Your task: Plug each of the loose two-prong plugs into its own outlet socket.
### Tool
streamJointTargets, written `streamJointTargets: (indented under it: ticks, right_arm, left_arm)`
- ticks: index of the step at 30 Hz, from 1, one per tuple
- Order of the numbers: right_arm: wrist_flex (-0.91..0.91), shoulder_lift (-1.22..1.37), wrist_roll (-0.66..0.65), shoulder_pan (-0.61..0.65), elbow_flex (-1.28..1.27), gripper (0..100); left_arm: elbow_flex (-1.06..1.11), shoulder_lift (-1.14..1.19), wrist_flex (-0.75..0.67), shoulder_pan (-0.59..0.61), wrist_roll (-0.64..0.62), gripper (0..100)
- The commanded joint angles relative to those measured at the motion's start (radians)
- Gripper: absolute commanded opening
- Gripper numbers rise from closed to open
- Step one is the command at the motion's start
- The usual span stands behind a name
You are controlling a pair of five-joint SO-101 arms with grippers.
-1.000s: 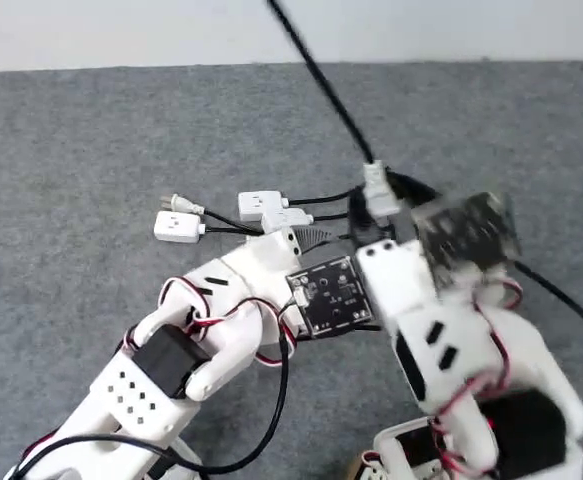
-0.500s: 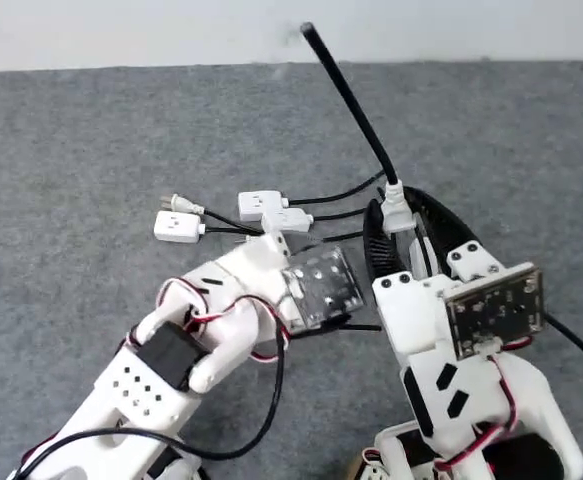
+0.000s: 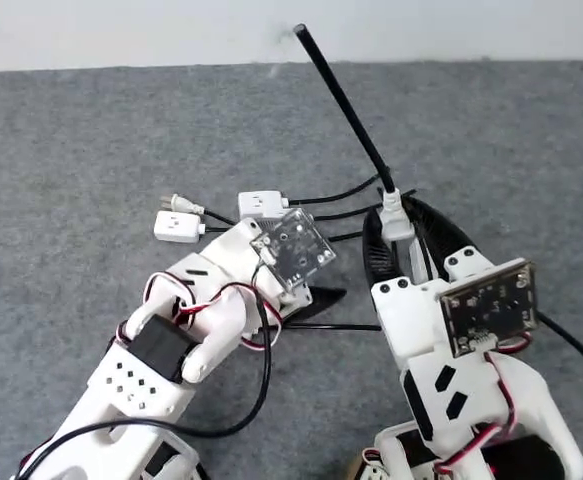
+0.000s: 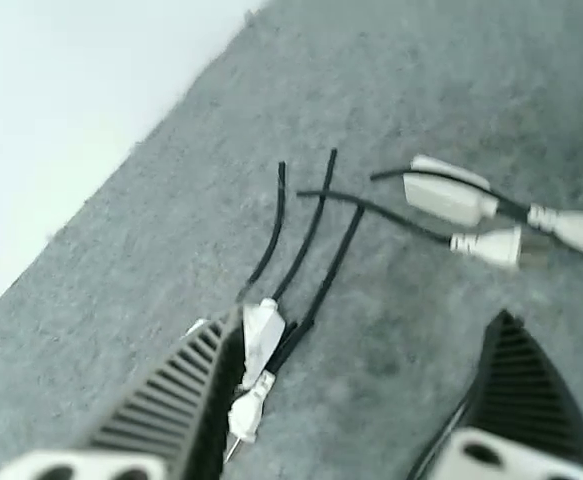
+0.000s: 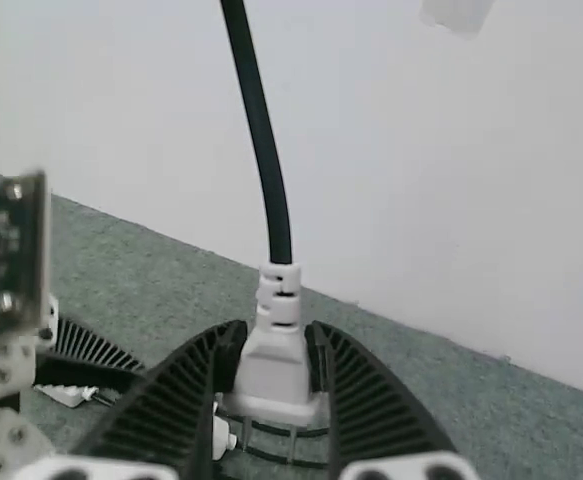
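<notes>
Grey felt table top [image 3: 71, 130] under a plain white wall [image 3: 121, 30]. Centre right: right gripper [image 5: 274, 350] clamped on a white two-prong plug with thick black cord [image 5: 271, 375], not yet socketed. Left gripper [image 4: 369, 318] spread wide beside a second small white plug [image 4: 261, 335]. Far left, white socket blocks [image 3: 261, 203] waiting; seemingly all the plugging left.

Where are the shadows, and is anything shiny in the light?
High view: even light, only faint shadows on the grey mat; the board on the left wrist looks pale, perhaps glare. Right wrist view: the plug in the right gripper stands before a bright white wall. Left wrist view: the wall is brightest.
</notes>
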State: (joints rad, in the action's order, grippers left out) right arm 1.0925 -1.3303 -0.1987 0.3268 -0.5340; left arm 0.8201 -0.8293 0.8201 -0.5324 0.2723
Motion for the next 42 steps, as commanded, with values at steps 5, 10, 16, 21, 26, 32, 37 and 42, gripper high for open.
streamJointTargets:
  ticks: [5,10,16,21,26,32,37,42]
  right_arm:
    - [0.033,-0.002,-0.006,-0.012,0.003,0.9]
    - [0.024,-0.002,-0.006,-0.012,0.003,0.9]
    - [0.005,-0.004,-0.006,-0.012,0.005,0.9]
    - [-0.079,-0.038,-0.006,-0.015,0.008,0.9]
    - [-0.101,-0.094,-0.006,-0.016,0.006,0.9]
    - [-0.097,-0.117,-0.006,-0.013,0.005,0.9]
    - [-0.067,-0.117,-0.005,-0.012,0.005,0.9]
    - [-0.024,-0.117,-0.006,0.033,0.003,0.9]
  left_arm:
    - [-0.041,-0.023,-0.15,0.041,-0.21,35]
    - [-0.085,-0.023,-0.147,-0.028,-0.262,35]
    - [-0.168,-0.025,-0.147,-0.137,-0.264,35]
    - [-0.268,-0.025,-0.135,-0.146,-0.301,35]
    - [-0.387,-0.025,-0.044,-0.149,-0.315,35]
    - [-0.46,-0.025,-0.009,-0.15,-0.321,35]
    - [-0.456,-0.02,-0.011,-0.149,-0.319,35]
    - [-0.456,-0.015,-0.032,-0.144,-0.315,35]
